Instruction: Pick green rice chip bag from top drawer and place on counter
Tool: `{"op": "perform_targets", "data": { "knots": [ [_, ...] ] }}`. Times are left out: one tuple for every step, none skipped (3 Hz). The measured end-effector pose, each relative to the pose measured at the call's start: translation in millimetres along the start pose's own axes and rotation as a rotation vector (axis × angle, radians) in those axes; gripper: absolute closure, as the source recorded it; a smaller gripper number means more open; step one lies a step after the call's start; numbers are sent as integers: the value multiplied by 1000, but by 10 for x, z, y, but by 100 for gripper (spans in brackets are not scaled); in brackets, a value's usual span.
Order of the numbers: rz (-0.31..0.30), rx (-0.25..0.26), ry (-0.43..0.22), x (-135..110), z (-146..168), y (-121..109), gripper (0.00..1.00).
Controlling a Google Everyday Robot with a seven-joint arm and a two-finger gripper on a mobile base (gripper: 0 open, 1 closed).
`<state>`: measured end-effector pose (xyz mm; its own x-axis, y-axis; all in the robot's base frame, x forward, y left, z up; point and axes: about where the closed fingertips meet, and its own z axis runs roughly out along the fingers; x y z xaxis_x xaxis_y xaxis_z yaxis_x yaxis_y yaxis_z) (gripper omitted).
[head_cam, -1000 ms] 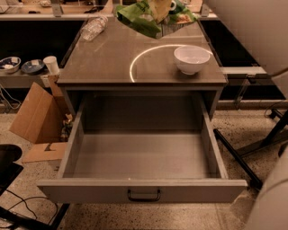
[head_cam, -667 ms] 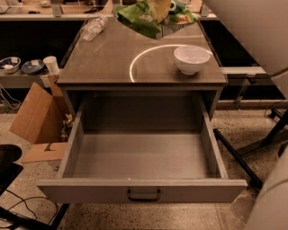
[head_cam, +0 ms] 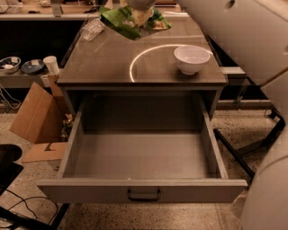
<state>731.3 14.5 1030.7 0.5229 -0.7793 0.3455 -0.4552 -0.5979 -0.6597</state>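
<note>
My gripper is at the top edge of the camera view, above the back of the counter. It is shut on the green rice chip bag, which hangs crumpled in the air over the counter's rear, left of centre. The counter carries a thin white arc. The top drawer is pulled fully open below the counter. Its grey floor is bare and its dark bar handle is at the front centre.
A white bowl stands on the counter's right side. A clear plastic bottle lies at its back left. My pale arm crosses the upper right. A cardboard box and a shelf with a cup are at the left.
The gripper and the bag have shifted a little to the left above the counter's rear. The drawer, bowl and bottle have not moved.
</note>
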Motion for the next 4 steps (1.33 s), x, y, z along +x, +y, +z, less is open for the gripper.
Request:
{"op": "perform_targets", "data": {
  "knots": [
    [-6, 147, -75, -169, 425, -318, 100],
    [-27, 226, -118, -289, 833, -530, 100],
    [-53, 193, -137, -386, 1314, -508, 100],
    [-45, 57, -125, -414, 1860, -179, 100]
  ]
}}
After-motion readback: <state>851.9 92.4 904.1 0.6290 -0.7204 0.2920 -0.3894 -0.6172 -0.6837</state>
